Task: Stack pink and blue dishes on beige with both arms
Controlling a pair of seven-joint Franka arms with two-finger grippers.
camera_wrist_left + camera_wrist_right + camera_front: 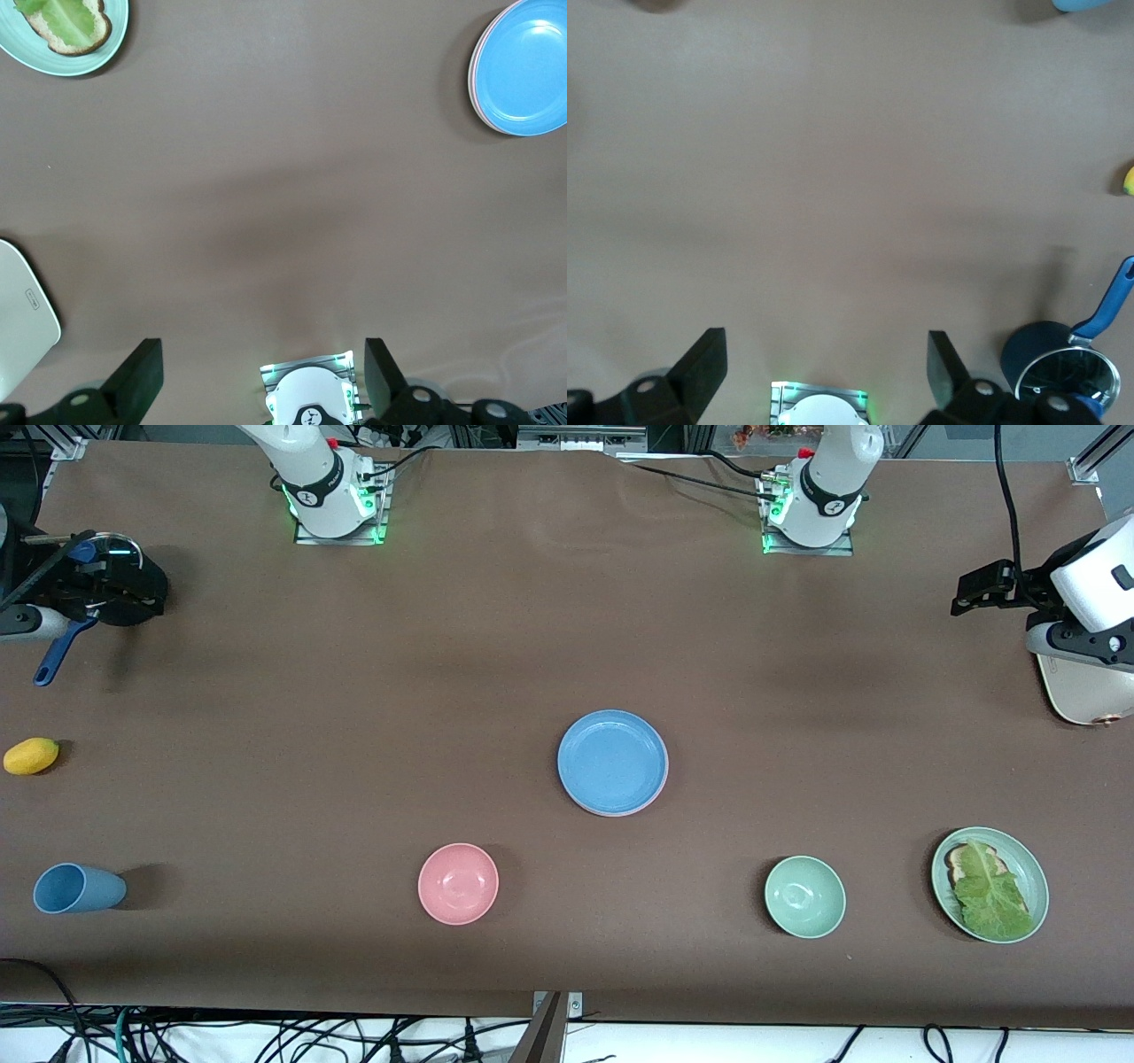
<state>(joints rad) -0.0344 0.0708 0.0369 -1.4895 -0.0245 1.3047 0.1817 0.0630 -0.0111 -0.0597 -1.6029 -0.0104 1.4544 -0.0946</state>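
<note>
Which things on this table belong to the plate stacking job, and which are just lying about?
Job: blue plate on pink plate; open left tool near toaster; open right tool over saucepan. Beige plate unseen.
Lying about: pink bowl, green bowl, green plate with lettuce toast, blue cup, yellow fruit, saucepan, toaster.

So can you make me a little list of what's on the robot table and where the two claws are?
stack: blue plate on top, a pink rim peeking out under it, mid-table; beige plate not visible
left gripper: open, empty, up over the toaster end
right gripper: open, empty, up over the blue pot end
bowls: pink bowl and green bowl, nearer the front camera than the stack
other: blue cup on its side, yellow fruit, green plate with toast and lettuce
</note>
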